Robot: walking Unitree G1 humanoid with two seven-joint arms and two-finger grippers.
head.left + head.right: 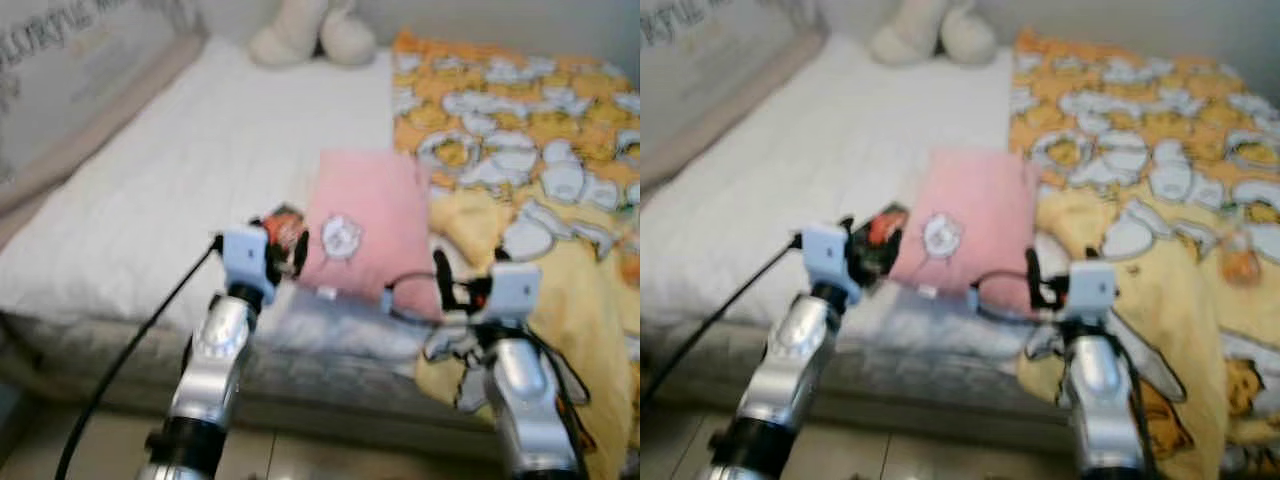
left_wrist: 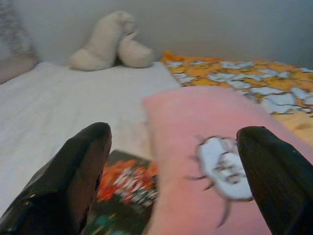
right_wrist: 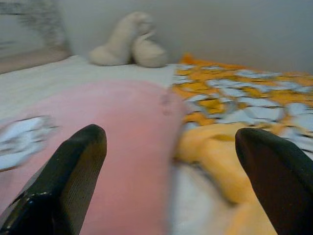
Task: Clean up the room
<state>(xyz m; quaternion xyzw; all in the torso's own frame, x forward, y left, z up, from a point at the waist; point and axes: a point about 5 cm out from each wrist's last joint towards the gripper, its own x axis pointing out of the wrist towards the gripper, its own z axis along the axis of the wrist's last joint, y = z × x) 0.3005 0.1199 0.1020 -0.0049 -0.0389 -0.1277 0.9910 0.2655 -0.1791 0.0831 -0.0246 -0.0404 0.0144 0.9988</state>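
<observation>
A pink pillow (image 1: 365, 225) with a small white cartoon patch lies near the front edge of a bed with a white sheet (image 1: 180, 180). A dark and orange snack packet (image 1: 285, 228) rests on the sheet at the pillow's left front corner. My left gripper (image 1: 285, 252) hovers open just over that packet (image 2: 124, 196), fingers spread across packet and pillow (image 2: 195, 127). My right gripper (image 1: 442, 278) is open at the pillow's right front corner, next to a rumpled yellow and orange cartoon blanket (image 1: 520, 120). Nothing is held by either gripper.
A cream plush toy (image 1: 310, 35) sits at the far end of the bed by the wall. A padded headboard with lettering (image 1: 70, 90) runs along the left. The blanket hangs over the bed's front right edge (image 1: 590, 330). Tiled floor (image 1: 300, 455) lies below.
</observation>
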